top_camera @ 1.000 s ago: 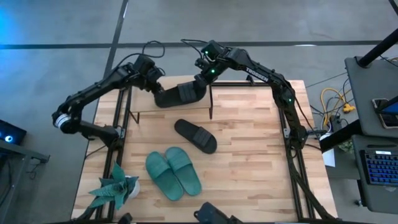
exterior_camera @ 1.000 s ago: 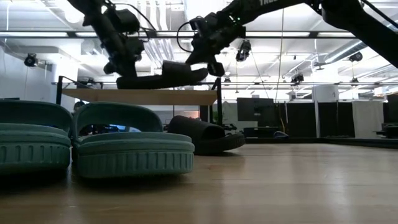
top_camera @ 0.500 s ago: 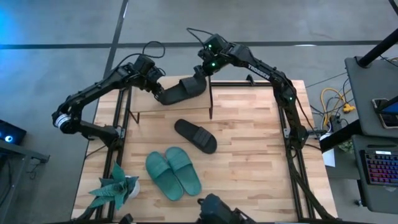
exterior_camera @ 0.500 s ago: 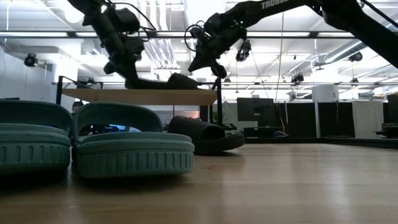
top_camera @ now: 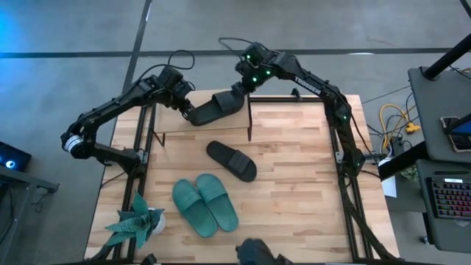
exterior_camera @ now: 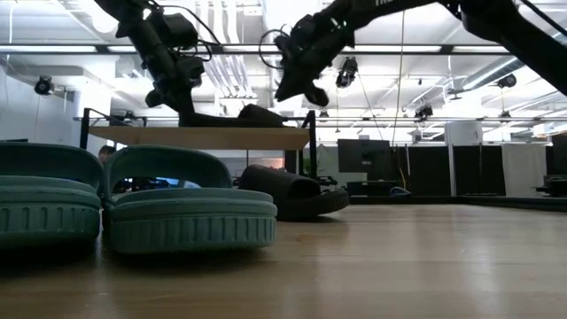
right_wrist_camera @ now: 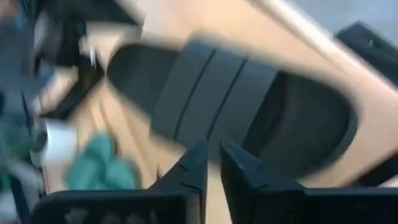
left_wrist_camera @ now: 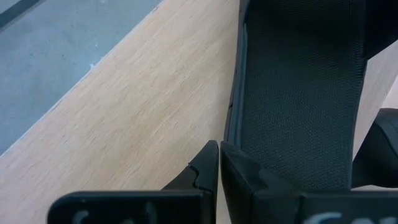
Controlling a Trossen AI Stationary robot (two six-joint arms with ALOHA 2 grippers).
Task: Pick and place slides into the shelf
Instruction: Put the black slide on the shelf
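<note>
- While one black slide (top_camera: 216, 108) lies across the top board of the shelf (top_camera: 291, 107), the left gripper (top_camera: 186, 110) sits at its heel end, fingers (left_wrist_camera: 208, 171) clenched tight with nothing between them, beside the rim of that slide.
- Right gripper (top_camera: 239, 88) hangs just above the slide's toe end, clear of it in the low view; its fingers (right_wrist_camera: 199, 163) stand nearly together with nothing between them.
- Second black slide (top_camera: 231, 160) rests on the tabletop (top_camera: 294, 191) just in front of the shelf.
- Green pair of slides (top_camera: 204, 205) lies side by side nearer the front edge, beside a small plant (top_camera: 136, 222).
</note>
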